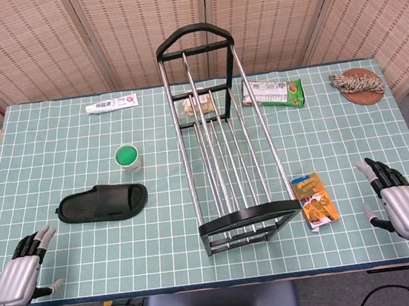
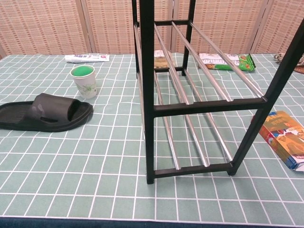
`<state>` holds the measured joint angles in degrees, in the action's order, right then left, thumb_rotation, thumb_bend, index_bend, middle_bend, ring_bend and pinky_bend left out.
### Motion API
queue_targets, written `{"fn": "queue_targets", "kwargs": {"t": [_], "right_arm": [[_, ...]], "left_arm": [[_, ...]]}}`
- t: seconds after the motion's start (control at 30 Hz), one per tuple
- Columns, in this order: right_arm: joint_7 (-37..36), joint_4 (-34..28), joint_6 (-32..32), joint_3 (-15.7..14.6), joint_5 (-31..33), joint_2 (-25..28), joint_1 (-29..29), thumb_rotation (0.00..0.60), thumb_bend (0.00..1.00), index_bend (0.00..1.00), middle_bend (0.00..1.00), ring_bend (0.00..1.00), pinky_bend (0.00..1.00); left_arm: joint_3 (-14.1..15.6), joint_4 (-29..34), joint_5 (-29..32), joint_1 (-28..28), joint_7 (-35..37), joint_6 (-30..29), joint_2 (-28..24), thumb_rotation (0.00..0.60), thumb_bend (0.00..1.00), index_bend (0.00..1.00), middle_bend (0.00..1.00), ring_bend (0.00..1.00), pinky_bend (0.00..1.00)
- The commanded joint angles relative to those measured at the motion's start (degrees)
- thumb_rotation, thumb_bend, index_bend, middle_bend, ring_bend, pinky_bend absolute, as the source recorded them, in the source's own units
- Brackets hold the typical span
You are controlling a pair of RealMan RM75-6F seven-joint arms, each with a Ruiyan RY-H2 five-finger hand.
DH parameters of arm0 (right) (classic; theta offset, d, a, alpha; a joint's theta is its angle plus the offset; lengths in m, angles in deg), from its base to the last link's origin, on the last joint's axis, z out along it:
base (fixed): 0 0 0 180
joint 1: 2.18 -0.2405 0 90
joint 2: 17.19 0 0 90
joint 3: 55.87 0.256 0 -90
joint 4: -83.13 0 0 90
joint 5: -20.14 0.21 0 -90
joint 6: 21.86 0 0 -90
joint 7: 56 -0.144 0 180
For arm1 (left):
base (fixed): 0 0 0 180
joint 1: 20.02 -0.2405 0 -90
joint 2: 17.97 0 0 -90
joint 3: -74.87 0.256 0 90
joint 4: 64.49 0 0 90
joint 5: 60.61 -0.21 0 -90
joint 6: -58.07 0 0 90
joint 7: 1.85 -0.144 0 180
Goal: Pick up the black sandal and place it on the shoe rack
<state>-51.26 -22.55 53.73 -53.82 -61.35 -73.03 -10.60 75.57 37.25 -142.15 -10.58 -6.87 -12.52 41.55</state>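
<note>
Black sandal (image 1: 102, 204) flat, wide strap | left robot hand (image 1: 24, 274) empty, spread | right robot hand (image 1: 398, 201) likewise

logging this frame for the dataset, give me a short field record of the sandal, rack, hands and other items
sandal: black rubber slide sandal flat on the checked cloth, left of the rack
rack: black-framed shoe rack with chrome rails, nothing on it
left hand: at the near left table edge, holds nothing
right hand: at the near right edge, holds nothing
nearest item: white paper cup with green top, behind the sandal
</note>
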Motion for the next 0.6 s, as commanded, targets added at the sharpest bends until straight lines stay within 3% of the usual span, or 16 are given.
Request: {"fn": "queue_targets", "kwargs": {"t": [0.03,0.27,0.6], "right_arm": [[-0.4,0.2,-0.1,-0.1,-1.0,0.0,-0.3,0.6,0.45,0.0,0.0,0.0,0.09],[-2.0,1.1,-1.4,0.2,-0.4,-0.1,-1.0,0.6,0.45,0.0,0.0,0.0,0.09],[-6.5,3.4,-3.0,1.5,2.8,0.8,-1.5,0.6,0.45,0.0,0.0,0.0,0.09]], "left_arm": [[-2.5,2.0,5.0,4.5,1.6,6.5,-2.9,0.6,0.17,0.0,0.0,0.0,0.0],[-7.3,-3.3,15.6,13.1,5.0,19.6,-2.4,0.6,0.17,0.0,0.0,0.0,0.0],[-8.7,-11.1,25.7,24.1,-2.4,30.9,3.0,0.6,0.17,0.0,0.0,0.0,0.0]]}}
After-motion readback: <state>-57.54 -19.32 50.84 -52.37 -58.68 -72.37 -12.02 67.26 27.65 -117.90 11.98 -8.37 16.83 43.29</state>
